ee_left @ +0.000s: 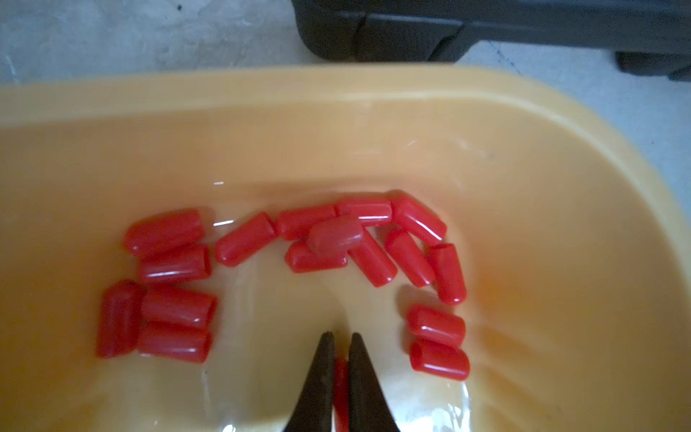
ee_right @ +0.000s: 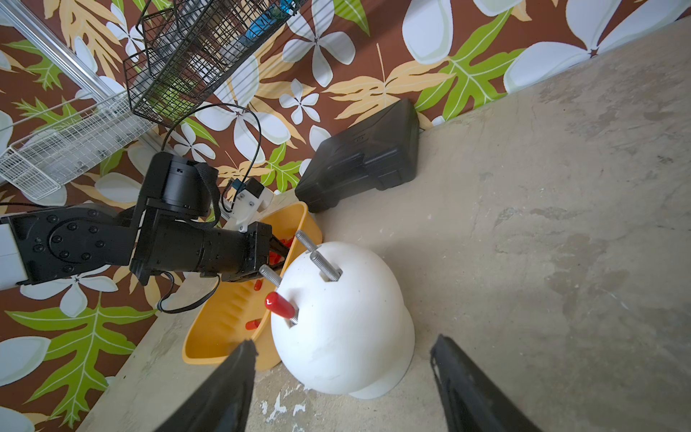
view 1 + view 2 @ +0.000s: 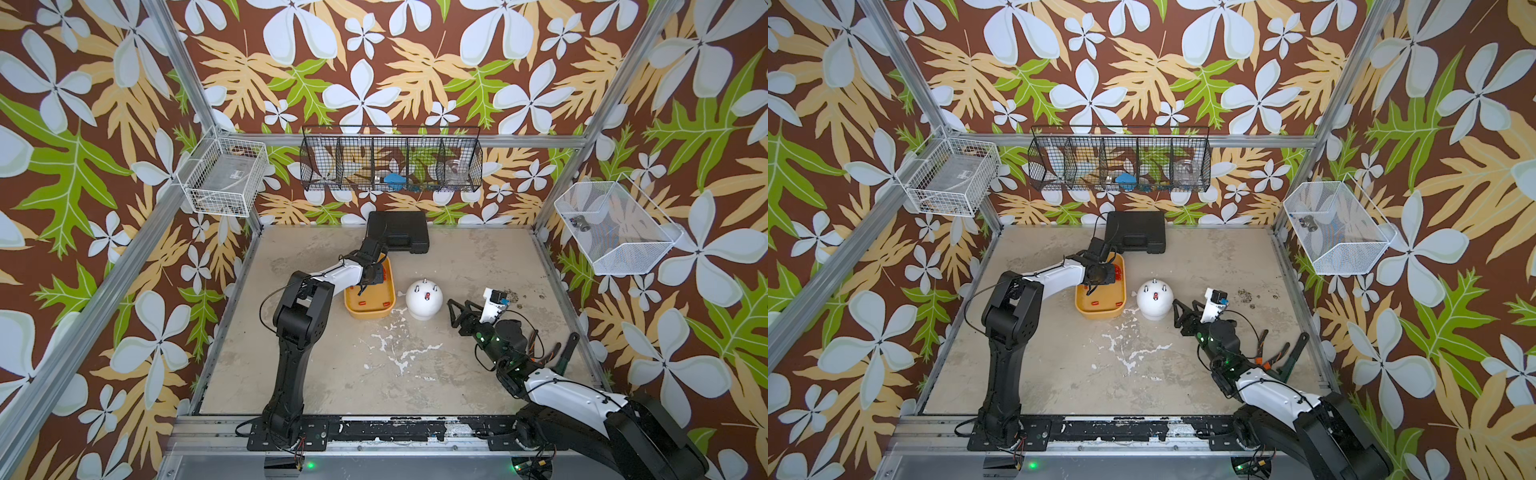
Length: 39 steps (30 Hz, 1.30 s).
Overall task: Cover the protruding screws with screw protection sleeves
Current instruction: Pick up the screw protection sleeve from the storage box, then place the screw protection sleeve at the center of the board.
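Inside yellow tray (image 1: 336, 112), left fingers (image 1: 318, 381) pinch one red sleeve (image 1: 341, 385).

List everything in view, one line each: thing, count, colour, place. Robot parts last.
table: one, mottled beige, cell floor
dome: one, white, mid-table
protruding screws: four, silver, on the dome; three bare
fitted sleeve: one, red, on the fourth screw
tray: one, orange-yellow, beside the dome
loose sleeves: well over a dozen, red, in the tray
case: one, black, table's back edge
compartment basket: one, black wire, back wall
side baskets: two, white wire, one on each side wall
left arm: black and white, jaws shut on the held sleeve, red, in the tray
right arm: black and white, jaws open, beside the dome
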Tool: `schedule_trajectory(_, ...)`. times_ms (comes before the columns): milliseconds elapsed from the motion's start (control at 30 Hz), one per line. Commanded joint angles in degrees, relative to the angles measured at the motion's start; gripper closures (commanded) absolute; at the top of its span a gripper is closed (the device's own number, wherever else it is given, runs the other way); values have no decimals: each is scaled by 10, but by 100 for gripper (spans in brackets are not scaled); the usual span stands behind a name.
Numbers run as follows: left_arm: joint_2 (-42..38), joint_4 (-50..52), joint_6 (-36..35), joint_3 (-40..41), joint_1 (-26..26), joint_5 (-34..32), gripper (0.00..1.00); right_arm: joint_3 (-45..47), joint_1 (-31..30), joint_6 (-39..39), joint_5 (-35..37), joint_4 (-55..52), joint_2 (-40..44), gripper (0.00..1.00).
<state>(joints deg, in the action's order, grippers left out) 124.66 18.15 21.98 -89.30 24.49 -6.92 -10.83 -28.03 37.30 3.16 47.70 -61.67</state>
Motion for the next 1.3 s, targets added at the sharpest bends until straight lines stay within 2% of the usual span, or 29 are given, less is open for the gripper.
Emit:
schedule_trajectory(0,-9,14,-6,7,-1,-5,95,-3,0,-1,3,6,1,23)
schedule_trajectory(100,-21,14,-9,7,-1,-6,100,-3,0,-1,3,6,0,23)
schedule_trajectory(367,-125,-7,-16,46,2,5,100,-4,-1,-3,7,6,2,23)
schedule_trajectory(467,-178,-15,-35,76,6,36,100,-2,0,-4,11,6,3,23)
schedule_trajectory(600,-249,-36,-98,133,42,90,100,-7,0,-3,24,-9,20,23)
schedule_trajectory(633,-263,-44,-115,148,56,106,100,-18,2,-2,26,-39,33,23)
schedule_trajectory(800,-339,-73,-192,231,165,134,100,-107,12,4,63,-348,160,23)
schedule_trajectory(933,-360,-130,-263,310,245,157,100,-123,26,-1,60,-485,273,22)
schedule_trajectory(1000,-339,-130,-292,314,265,177,100,-135,41,-5,61,-553,310,23)
schedule_trajectory(1133,-288,-121,-361,303,299,200,100,-136,62,-22,60,-620,326,23)
schedule_trajectory(1267,-223,-74,-429,262,337,152,100,-112,76,-28,39,-615,305,23)
